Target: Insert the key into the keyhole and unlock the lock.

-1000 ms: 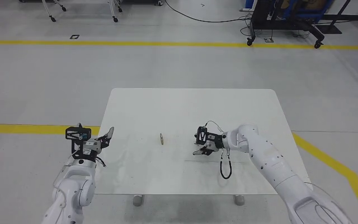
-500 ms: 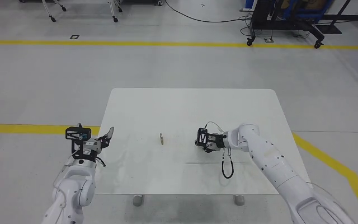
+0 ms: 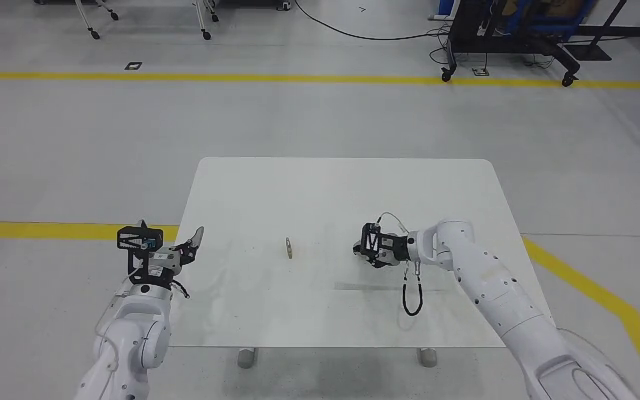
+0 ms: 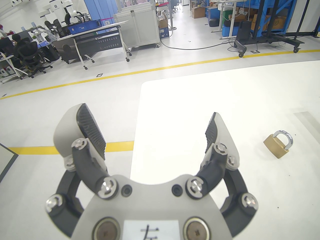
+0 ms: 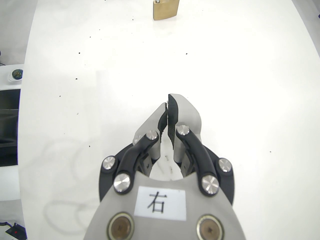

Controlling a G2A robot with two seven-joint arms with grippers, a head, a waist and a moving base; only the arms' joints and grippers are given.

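Right gripper (image 5: 167, 102) has its pads pressed together just above the table (image 3: 340, 180). A thin sliver at the tips may be the key, but I cannot tell for sure. It points straight at the padlock (image 5: 166, 7), which sits well apart from it near the table's middle and looks to stand on its base with the shackle up. Left gripper (image 4: 150, 116) is spread wide with nothing in it, hanging at the table's left edge, with the padlock (image 4: 276, 147) off to its far side. Risks as I judge them: a flat key in a tip-only pinch can twist or slip out on contact, and if nothing is pinched the approach is wasted. The padlock is loose and nobody is holding it, so any push from the key will likely tip or slide it. The keyhole is not visible and is probably underneath against the table, so the lock must be lifted or laid over first. Left gripper needs to brace the body, and a late or off-centre grab knocks it over.
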